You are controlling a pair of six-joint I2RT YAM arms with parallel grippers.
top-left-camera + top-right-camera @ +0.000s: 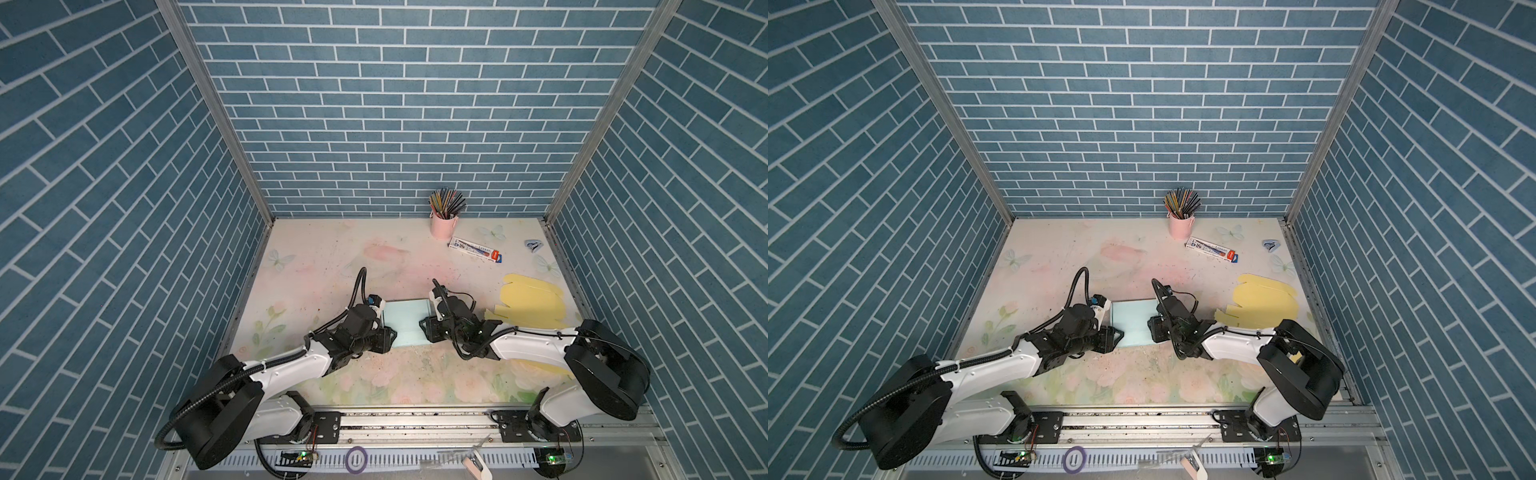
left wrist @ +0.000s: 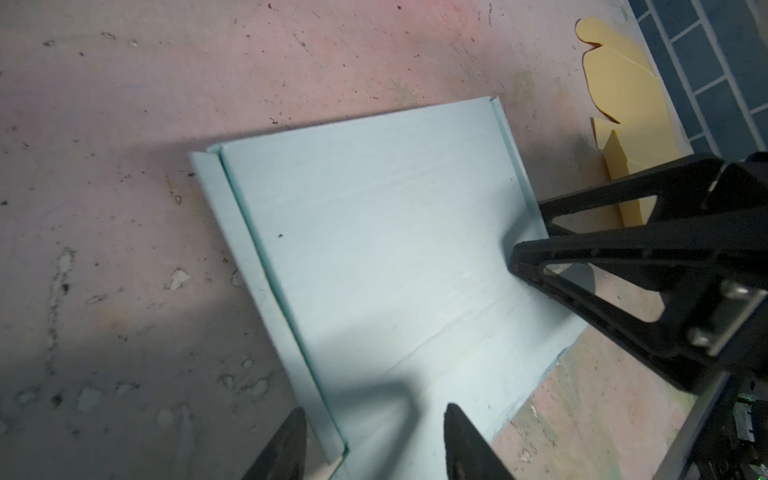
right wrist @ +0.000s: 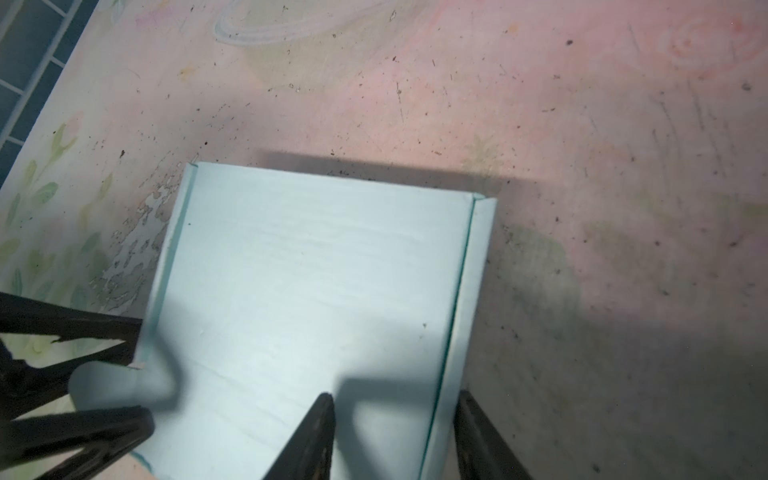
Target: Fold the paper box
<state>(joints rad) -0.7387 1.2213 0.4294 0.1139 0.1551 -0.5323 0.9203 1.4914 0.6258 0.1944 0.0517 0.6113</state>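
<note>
The paper box (image 1: 405,324) (image 1: 1133,322) is a light blue sheet lying flat at the middle of the table, with a narrow side flap raised along each of two opposite edges. My left gripper (image 1: 387,333) (image 1: 1118,334) (image 2: 374,409) is open at its left edge, one finger outside the raised flap and one over the panel (image 2: 395,257). At the opposite edge my right gripper (image 1: 426,328) (image 1: 1152,326) (image 3: 395,395) stands open the same way, astride that flap (image 3: 473,266). Neither pair of jaws presses on the paper. Each wrist view also shows the other arm's gripper (image 2: 528,232) (image 3: 139,374).
A flat yellow box cut-out (image 1: 532,303) lies behind and partly under the right arm. At the back stand a pink cup of pencils (image 1: 444,224), a long printed packet (image 1: 478,249) and a small blue-white object (image 1: 534,245). A purple ring (image 1: 356,459) sits on the front rail.
</note>
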